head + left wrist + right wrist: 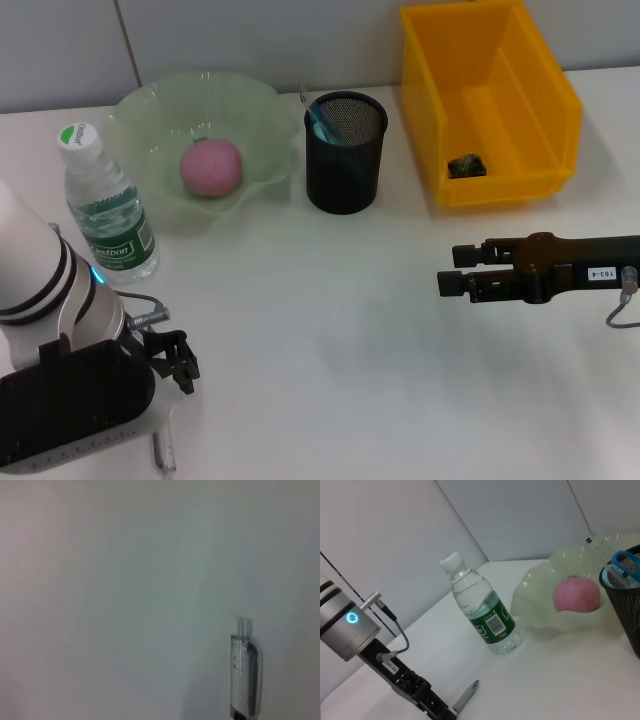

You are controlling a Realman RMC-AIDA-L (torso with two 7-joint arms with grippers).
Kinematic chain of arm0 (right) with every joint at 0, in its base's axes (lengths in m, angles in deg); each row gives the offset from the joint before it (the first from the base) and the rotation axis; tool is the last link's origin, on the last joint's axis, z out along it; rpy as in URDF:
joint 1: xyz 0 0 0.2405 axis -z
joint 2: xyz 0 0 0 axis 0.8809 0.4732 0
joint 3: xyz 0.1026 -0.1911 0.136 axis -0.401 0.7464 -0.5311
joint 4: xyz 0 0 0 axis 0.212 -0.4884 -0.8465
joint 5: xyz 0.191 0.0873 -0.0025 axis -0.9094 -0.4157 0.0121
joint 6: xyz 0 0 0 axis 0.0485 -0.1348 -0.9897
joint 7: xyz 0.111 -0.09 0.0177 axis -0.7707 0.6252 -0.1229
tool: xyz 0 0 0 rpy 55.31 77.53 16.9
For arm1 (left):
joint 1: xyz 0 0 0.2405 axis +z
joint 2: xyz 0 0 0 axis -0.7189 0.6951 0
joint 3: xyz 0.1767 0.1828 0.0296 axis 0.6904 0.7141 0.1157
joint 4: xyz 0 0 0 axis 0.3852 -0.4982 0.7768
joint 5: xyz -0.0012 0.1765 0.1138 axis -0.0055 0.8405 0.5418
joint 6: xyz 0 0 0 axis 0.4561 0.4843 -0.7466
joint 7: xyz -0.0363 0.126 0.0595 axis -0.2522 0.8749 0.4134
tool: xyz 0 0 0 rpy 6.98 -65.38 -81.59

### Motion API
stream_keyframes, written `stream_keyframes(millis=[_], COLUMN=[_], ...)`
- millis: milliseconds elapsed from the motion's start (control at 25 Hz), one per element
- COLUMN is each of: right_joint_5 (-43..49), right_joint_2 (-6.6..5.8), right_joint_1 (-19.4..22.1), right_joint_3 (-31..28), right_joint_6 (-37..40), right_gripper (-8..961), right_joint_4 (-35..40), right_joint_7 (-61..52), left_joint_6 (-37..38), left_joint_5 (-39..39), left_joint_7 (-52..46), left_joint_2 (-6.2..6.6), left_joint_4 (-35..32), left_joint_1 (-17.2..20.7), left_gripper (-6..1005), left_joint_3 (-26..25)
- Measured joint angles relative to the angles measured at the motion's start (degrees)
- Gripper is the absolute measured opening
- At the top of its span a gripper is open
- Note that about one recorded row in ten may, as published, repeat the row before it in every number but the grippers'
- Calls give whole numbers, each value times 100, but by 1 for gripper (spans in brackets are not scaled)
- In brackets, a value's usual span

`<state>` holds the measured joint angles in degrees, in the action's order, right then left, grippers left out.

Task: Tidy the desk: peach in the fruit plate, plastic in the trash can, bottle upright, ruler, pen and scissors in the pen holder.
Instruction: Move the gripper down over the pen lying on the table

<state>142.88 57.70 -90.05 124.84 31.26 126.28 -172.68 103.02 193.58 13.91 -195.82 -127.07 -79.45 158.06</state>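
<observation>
Nearest the black mesh pen holder (344, 152) of the two, the right gripper (447, 270) hovers, jaws parted and empty; nearer the camera, the left gripper (178, 362) is just beside the clear plastic pen (243, 675), which lies flat on the white desk (330, 340), long axis pointing away; those jaws do not grip it.

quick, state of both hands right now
left hand: part open beside a clear pen, low over the desk.
right hand: holding nothing; open.
</observation>
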Motion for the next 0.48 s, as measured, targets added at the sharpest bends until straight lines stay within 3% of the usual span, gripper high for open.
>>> stream_keyframes(millis=[320, 480], right_joint_5=[-1, -1], right_joint_2=[-11, -14], right_joint_1=[-12, -35], right_joint_3=[-4, 20], right_joint_6=[14, 18], right_gripper=[752, 752], right_joint_4=[0, 0], right_joint_7=[-25, -36], left_joint_6=[11, 22], left_joint_5=[-23, -31], left_joint_7=[-2, -3], left_joint_2=[6, 5], left_joint_4=[30, 33], left_joint_1=[-61, -64], left_gripper=[469, 399], left_joint_3=[0, 11])
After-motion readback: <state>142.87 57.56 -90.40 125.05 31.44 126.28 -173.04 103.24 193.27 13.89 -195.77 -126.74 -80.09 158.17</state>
